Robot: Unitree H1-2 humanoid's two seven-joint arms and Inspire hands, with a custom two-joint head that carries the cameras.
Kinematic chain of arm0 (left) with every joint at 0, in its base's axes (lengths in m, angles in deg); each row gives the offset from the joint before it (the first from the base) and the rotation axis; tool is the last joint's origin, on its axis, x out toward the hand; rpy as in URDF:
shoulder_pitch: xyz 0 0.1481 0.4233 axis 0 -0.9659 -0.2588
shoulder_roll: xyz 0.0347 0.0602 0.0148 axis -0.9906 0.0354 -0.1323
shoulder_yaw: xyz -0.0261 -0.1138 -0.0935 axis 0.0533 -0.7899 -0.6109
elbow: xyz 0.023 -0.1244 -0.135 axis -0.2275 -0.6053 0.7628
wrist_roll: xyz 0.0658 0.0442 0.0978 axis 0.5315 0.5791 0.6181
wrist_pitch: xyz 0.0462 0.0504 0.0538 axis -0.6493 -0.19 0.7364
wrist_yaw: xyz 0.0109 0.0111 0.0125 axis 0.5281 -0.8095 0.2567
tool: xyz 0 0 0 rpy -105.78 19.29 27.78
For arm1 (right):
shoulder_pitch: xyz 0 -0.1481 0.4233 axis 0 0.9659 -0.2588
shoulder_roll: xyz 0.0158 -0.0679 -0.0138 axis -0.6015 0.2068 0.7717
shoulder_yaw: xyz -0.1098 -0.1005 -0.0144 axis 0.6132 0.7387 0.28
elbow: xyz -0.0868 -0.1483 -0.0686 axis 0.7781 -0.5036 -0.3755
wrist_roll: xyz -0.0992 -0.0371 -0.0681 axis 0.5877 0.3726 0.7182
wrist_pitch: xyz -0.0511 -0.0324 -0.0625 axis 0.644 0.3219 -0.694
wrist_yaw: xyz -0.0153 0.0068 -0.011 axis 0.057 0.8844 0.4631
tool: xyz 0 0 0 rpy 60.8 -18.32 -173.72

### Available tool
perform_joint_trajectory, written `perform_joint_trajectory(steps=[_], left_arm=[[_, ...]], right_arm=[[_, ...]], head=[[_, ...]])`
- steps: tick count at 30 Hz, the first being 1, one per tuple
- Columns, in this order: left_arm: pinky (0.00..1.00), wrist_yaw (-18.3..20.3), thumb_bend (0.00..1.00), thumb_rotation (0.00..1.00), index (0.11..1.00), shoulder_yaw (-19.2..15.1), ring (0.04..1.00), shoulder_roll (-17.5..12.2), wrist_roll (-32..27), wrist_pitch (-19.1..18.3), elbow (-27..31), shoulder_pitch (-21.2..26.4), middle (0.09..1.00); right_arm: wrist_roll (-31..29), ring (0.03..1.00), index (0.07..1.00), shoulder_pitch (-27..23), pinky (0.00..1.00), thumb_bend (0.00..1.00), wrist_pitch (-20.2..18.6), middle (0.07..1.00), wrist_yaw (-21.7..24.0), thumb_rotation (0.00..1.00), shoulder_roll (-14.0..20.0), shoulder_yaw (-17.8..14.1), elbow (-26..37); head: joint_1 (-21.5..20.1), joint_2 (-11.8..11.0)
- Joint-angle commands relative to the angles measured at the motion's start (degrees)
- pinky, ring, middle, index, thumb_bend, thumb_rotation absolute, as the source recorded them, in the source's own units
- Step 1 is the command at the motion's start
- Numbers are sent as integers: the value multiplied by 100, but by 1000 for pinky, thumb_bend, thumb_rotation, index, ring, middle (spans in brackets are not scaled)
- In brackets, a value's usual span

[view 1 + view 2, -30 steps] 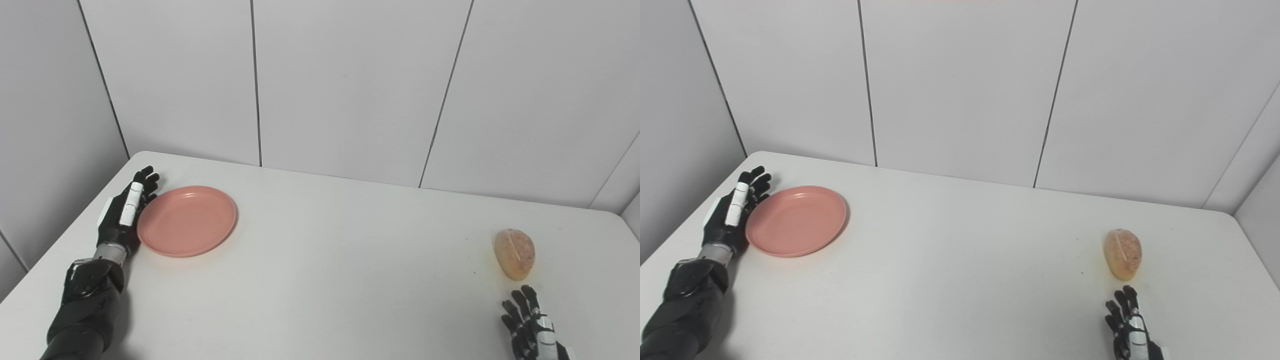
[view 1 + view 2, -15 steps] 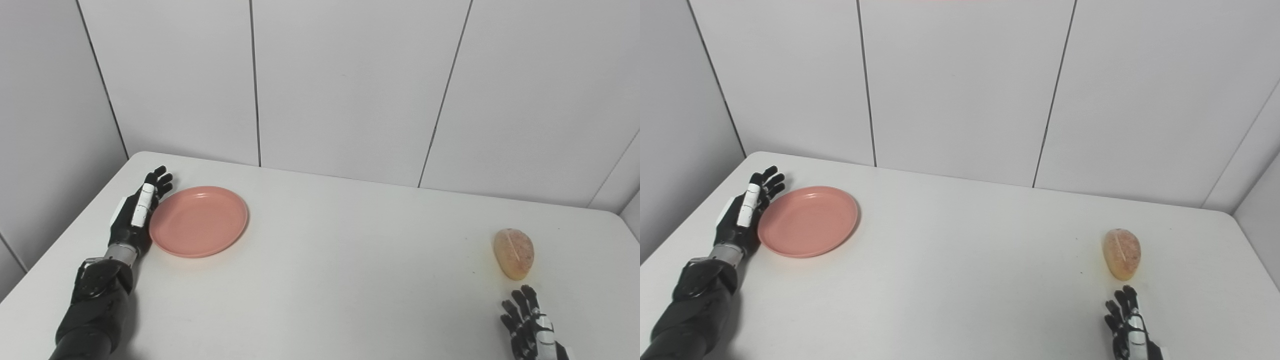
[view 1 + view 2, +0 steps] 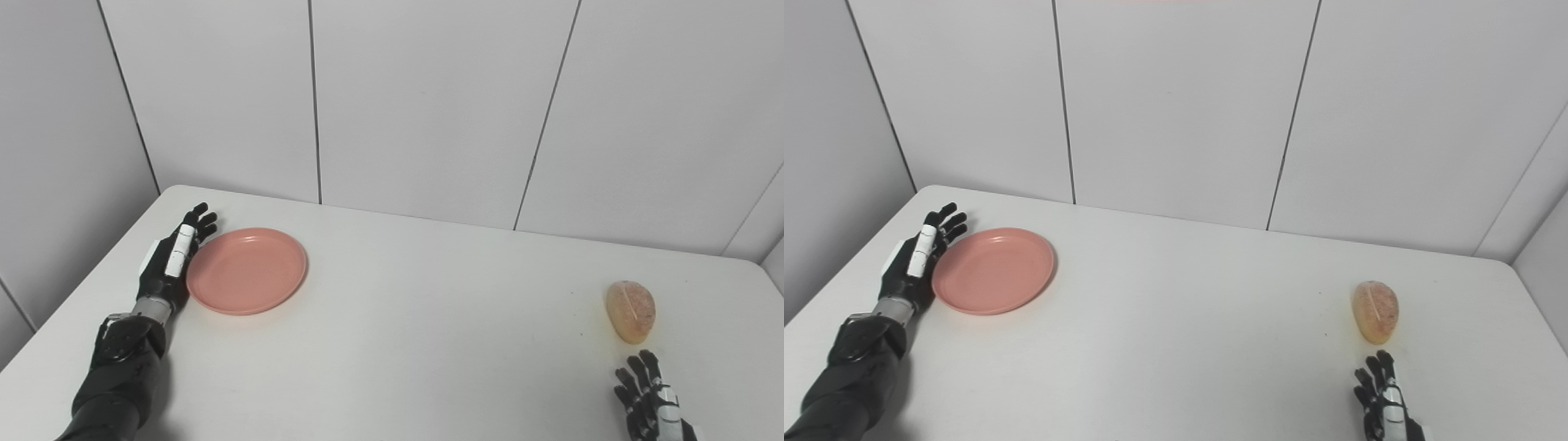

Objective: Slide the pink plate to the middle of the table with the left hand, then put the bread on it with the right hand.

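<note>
Pink plate (image 3: 246,271) is lying flat at the left side of the white table (image 3: 416,318), well short of the middle. The left hand (image 3: 173,260) is standing edge-on against the plate's left rim, fingers straight and close together, gripping nothing. Bread (image 3: 631,310) is sitting near the table's right edge, well apart from the plate. The right hand (image 3: 648,401) is resting just below the bread, not touching it, fingers spread and empty
</note>
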Motion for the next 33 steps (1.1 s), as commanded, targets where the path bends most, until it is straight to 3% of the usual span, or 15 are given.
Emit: perform_joint_trajectory(steps=[1,5,16,22,33], left_arm=[[806,26,994,837,900,-3,944,148,-12,63,-137,178,919],[802,12,999,844,908,-1,945,217,30,64,-176,187,922],[818,-35,899,868,901,53,928,469,52,59,-60,186,906],[777,-211,910,865,897,205,915,608,138,25,199,148,899],[800,-240,918,854,890,351,907,840,173,-198,694,12,882]], right_arm=[[-3,951,989,198,976,733,-409,971,56,1000,-38,89,-107],[18,951,992,210,974,737,-413,972,41,1000,-31,101,-85],[31,943,990,215,968,737,-436,965,14,1000,-52,123,-51],[35,946,991,212,974,745,-436,970,9,1000,-69,141,-34],[81,938,988,203,953,761,-413,964,-52,1000,-70,168,-37]], head=[[5,7],[6,3],[-26,24],[-54,31],[-80,48]])
